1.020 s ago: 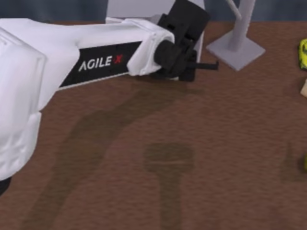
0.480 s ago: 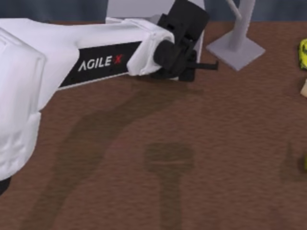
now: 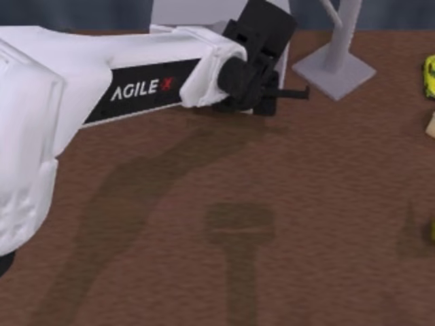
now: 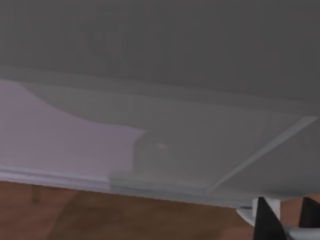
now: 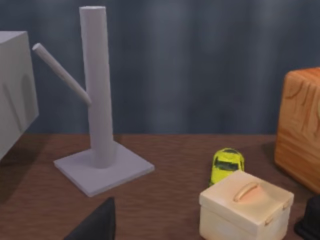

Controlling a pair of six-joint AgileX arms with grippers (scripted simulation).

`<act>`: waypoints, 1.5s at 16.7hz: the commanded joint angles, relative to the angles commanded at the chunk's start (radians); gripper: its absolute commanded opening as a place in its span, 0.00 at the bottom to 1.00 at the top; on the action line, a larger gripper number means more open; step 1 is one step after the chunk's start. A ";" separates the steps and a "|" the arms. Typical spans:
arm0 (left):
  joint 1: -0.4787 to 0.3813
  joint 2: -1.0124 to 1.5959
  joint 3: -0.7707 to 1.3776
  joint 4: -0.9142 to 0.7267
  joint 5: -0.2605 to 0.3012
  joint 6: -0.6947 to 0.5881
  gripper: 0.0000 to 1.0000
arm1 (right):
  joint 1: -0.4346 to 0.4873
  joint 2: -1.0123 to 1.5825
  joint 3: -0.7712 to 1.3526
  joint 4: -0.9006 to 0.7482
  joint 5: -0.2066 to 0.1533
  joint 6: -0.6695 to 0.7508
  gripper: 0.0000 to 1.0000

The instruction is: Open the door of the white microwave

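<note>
Left arm at the microwave door, opening step in hand

We reach our long white left arm across the brown wood-grain tabletop (image 3: 306, 204) from the left, and its black left end effector (image 3: 272, 92) sits against the front of the boxy white microwave (image 3: 183, 13) at the far edge, left of centre; in the left wrist view the flat white door (image 4: 165, 125) with its light-grey window fills the frame, very close, though we cannot tell whether the fingers are apart or together, nor whether they touch the panel. We judge the door-opening step is under way; the next move calls for a sweeping pull along the door's swing arc. Further right stands the pale grey stand (image 3: 334, 66) with its square base. Our right arm is parked off to the right, its camera facing that stand.
</note>
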 joint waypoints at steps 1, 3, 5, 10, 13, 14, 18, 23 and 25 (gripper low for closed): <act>0.000 0.000 0.000 0.000 0.000 0.000 0.00 | 0.000 0.000 0.000 0.000 0.000 0.000 1.00; -0.008 0.005 -0.004 0.001 0.008 -0.002 0.00 | 0.000 0.000 0.000 0.000 0.000 0.000 1.00; -0.004 -0.007 -0.028 0.010 0.017 0.015 0.00 | 0.000 0.000 0.000 0.000 0.000 0.000 1.00; 0.011 -0.056 -0.091 0.056 0.051 0.068 0.00 | 0.000 0.000 0.000 0.000 0.000 0.000 1.00; 0.012 -0.057 -0.095 0.057 0.052 0.070 0.00 | 0.000 0.000 0.000 0.000 0.000 0.000 1.00; 0.012 -0.057 -0.095 0.057 0.052 0.070 0.00 | 0.000 0.000 0.000 0.000 0.000 0.000 1.00; 0.012 -0.057 -0.095 0.057 0.052 0.070 0.00 | 0.000 0.000 0.000 0.000 0.000 0.000 1.00; 0.012 -0.057 -0.095 0.057 0.052 0.070 0.00 | 0.000 0.000 0.000 0.000 0.000 0.000 1.00; 0.012 -0.057 -0.095 0.057 0.052 0.070 0.00 | 0.000 0.000 0.000 0.000 0.000 0.000 1.00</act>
